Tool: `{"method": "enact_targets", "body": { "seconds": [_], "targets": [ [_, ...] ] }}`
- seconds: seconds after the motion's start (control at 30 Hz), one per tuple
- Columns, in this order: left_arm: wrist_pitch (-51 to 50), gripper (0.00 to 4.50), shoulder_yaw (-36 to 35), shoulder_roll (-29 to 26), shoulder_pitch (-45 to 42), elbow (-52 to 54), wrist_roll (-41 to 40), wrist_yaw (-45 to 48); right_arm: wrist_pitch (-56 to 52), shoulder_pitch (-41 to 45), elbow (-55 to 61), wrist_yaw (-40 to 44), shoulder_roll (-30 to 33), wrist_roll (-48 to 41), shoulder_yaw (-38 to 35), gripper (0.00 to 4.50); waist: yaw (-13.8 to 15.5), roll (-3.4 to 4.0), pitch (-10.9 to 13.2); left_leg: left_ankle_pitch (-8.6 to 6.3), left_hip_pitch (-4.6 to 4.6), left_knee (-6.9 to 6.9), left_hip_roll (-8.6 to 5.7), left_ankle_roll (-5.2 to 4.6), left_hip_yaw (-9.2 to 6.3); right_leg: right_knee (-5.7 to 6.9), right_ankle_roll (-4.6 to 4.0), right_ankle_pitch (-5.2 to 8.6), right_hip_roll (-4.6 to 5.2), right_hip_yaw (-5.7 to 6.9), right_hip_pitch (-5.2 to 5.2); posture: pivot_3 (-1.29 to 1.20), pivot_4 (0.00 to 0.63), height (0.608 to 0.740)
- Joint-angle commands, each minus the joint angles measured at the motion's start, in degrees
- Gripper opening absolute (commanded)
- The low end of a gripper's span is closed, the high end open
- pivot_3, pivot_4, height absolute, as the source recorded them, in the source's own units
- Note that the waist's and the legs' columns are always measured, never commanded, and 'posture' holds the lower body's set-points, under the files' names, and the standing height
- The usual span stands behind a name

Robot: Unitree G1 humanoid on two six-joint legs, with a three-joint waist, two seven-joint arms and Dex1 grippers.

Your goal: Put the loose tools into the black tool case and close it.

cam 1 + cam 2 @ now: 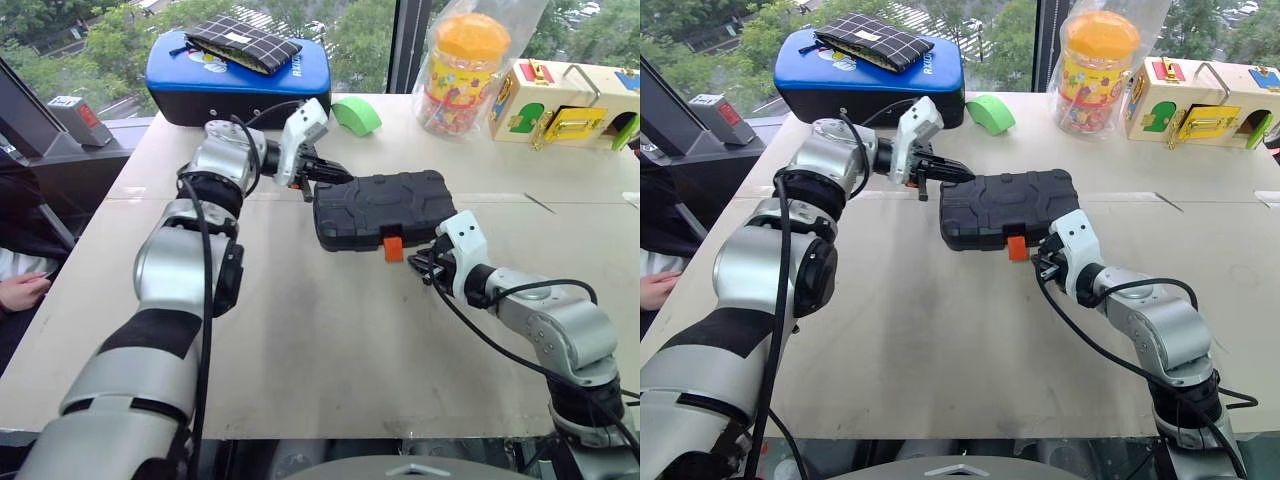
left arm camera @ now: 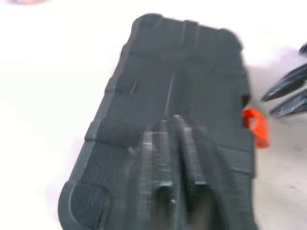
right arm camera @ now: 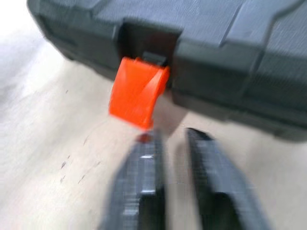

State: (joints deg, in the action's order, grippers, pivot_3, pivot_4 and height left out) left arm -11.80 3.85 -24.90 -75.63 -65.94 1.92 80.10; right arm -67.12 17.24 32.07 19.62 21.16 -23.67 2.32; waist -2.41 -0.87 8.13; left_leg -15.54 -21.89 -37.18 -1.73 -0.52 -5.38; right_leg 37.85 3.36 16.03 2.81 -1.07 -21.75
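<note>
Closed case on the table, a gripper at each of two sides.

Head views: the left gripper sits at the case's far-left corner, fingers close together, holding nothing; whether it touches the lid I cannot tell. The right gripper is just beside the orange latch, on its near-right, empty. Left wrist view: the case lies lengthwise straight ahead of the left fingers, which stand slightly parted over its lid; the latch juts from one long edge, the other gripper's tips beyond it. Right wrist view: the latch hangs unfastened just ahead of the right fingers, which are a narrow gap apart, clear of it.
</note>
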Motion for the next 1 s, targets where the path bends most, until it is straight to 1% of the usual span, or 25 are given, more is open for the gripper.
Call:
{"method": "enact_targets", "body": {
  "seconds": [0.03,0.1,0.13,0.17,0.2,0.23,0.27,0.3,0.37,0.4,0.5,0.53,0.6,0.63,0.7,0.77,0.87,1.0],
  "targets": [
    [-10.7,2.14,-4.7,-1.2,7.7,16.7,-5.3,-5.8,0.5,1.0,5.2,-0.5,1.8,-1.1,-5.6,2.64,0.0,0.00,0.0,0.00,-0.01,0.00,0.05,0.00,-0.02,0.00,0.00,0.00,0.00,-0.01,0.00,0.00,0.150,0.740],
    [-17.9,3.19,-7.6,-0.4,13.8,28.1,-7.1,-13.2,1.2,2.7,4.4,-3.4,2.4,1.1,-8.0,3.71,0.0,0.00,0.0,0.00,-0.02,-0.03,0.10,0.00,-0.06,0.03,0.00,0.00,0.04,-0.03,0.00,0.00,0.150,0.740],
    [-21.1,3.52,-8.8,0.1,16.1,32.8,-7.8,-16.6,1.5,3.5,3.7,-4.6,2.6,2.0,-8.9,4.07,0.1,0.00,0.0,0.00,-0.02,-0.04,0.11,0.01,-0.07,0.02,0.00,0.00,0.05,-0.04,0.00,0.00,0.150,0.740],
    [-24.0,3.95,-10.6,1.2,18.8,38.5,-8.9,-20.7,1.2,4.6,3.0,-5.1,2.9,2.1,-9.9,4.02,0.1,0.00,0.0,0.02,-0.02,-0.03,0.11,0.03,-0.07,0.03,0.00,0.00,0.09,-0.08,-0.01,0.00,0.150,0.740],
    [-26.3,3.98,-12.2,2.4,21.1,43.4,-9.6,-24.9,0.8,5.8,2.1,-5.3,3.7,2.5,-10.5,3.81,0.2,0.00,0.0,0.05,-0.04,-0.05,0.10,0.09,-0.09,0.02,0.00,0.00,0.08,-0.07,-0.01,0.00,0.150,0.740],
    [-29.0,3.69,-14.2,4.0,23.0,47.8,-10.2,-29.8,0.4,7.6,-0.1,-6.8,3.9,3.7,-11.1,3.76,0.4,-0.01,0.0,0.12,-0.03,-0.07,0.10,0.21,-0.09,0.03,0.00,0.00,0.11,-0.08,-0.01,0.00,0.150,0.740],
    [-31.0,3.41,-15.4,5.2,24.5,51.2,-10.4,-33.8,0.4,9.1,-2.1,-7.6,4.3,4.5,-11.3,3.27,0.5,-0.03,0.0,0.13,-0.03,-0.08,0.08,0.23,-0.09,0.03,0.00,0.00,0.12,-0.09,0.00,0.00,0.150,0.740],
    [-32.1,2.87,-16.6,6.5,25.9,53.7,-10.1,-38.3,1.2,10.6,-4.8,-8.3,5.4,6.4,-10.3,2.70,0.6,-0.04,0.0,0.14,-0.02,-0.12,0.07,0.24,-0.09,0.02,0.00,-0.01,0.13,-0.09,0.01,0.00,0.150,0.740],
    [-33.8,2.02,-17.9,8.8,28.2,57.3,-9.2,-45.8,3.0,13.4,-10.7,-9.3,7.6,9.7,-7.7,1.80,1.0,-0.05,0.0,0.14,0.04,-0.12,0.03,0.25,-0.02,0.02,-0.01,-0.01,0.19,-0.15,0.01,0.00,0.150,0.740],
    [-33.1,1.49,-17.4,9.5,29.5,58.7,-8.1,-48.7,4.3,14.9,-14.2,-9.4,8.8,11.7,-5.5,1.31,1.0,-0.03,0.0,0.15,0.05,-0.12,0.01,0.25,0.00,-0.01,-0.01,-0.01,0.20,-0.17,0.00,0.00,0.150,0.740],
    [-32.7,0.23,-16.1,10.5,32.1,60.0,-5.7,-56.0,7.0,19.1,-23.5,-9.2,9.5,14.9,-1.1,0.01,0.9,-0.02,0.0,0.15,0.20,-0.03,0.00,0.26,0.28,-0.03,-0.01,-0.01,0.22,-0.38,0.00,0.00,0.150,0.740],
    [-32.7,0.11,-16.0,10.8,32.6,60.1,-5.4,-58.0,7.7,20.2,-26.3,-9.0,9.4,15.9,0.1,0.00,0.8,-0.02,0.0,0.15,0.20,-0.03,0.01,0.26,0.30,-0.04,-0.01,-0.01,0.21,-0.39,-0.01,0.00,0.150,0.740],
    [-32.2,0.11,-13.5,10.2,33.9,59.9,-4.1,-59.3,9.5,22.7,-32.3,-7.0,10.1,18.2,4.1,0.00,0.7,-0.02,0.0,0.16,0.17,-0.02,0.03,0.27,0.29,-0.03,-0.01,-0.01,0.20,-0.39,-0.06,0.00,0.150,0.740],
    [-32.1,0.11,-12.9,10.1,34.2,59.6,-4.0,-59.7,10.0,23.7,-34.0,-6.0,10.0,18.2,4.7,0.00,0.6,-0.02,0.0,0.16,0.16,-0.02,0.02,0.28,0.30,0.00,-0.01,-0.01,0.20,-0.40,-0.07,0.00,0.150,0.740],
    [-32.4,0.11,-10.1,9.9,35.3,57.2,-4.8,-57.3,10.5,29.6,-41.4,-4.3,7.2,18.2,6.2,0.00,0.6,-0.01,0.0,0.16,0.14,0.00,0.02,0.28,0.29,-0.01,-0.01,-0.01,0.21,-0.38,-0.08,0.00,0.150,0.740],
    [-32.3,0.11,-6.8,9.1,36.5,56.6,-5.7,-53.6,11.2,32.8,-47.1,-2.0,5.1,17.9,7.6,0.00,0.3,-0.01,-0.1,0.16,0.13,0.02,0.02,0.29,0.34,0.00,-0.01,-0.01,0.23,-0.41,-0.09,0.00,0.150,0.740],
    [-33.7,0.11,-4.8,9.1,37.3,57.7,-7.8,-50.3,11.7,34.2,-51.8,1.3,3.2,17.2,7.6,0.00,0.5,-0.09,-0.1,0.16,0.14,0.03,0.02,0.29,0.32,-0.01,-0.01,-0.01,0.24,-0.40,-0.08,0.00,0.150,0.740],
    [-35.6,0.11,-2.6,9.4,38.0,60.4,-10.5,-46.8,7.4,35.4,-51.7,6.7,0.8,12.0,3.5,0.00,0.4,-0.04,-0.2,0.15,0.13,0.07,0.01,0.30,0.26,-0.03,-0.02,-0.01,0.30,-0.35,-0.06,0.00,0.150,0.740]
  ]
}}
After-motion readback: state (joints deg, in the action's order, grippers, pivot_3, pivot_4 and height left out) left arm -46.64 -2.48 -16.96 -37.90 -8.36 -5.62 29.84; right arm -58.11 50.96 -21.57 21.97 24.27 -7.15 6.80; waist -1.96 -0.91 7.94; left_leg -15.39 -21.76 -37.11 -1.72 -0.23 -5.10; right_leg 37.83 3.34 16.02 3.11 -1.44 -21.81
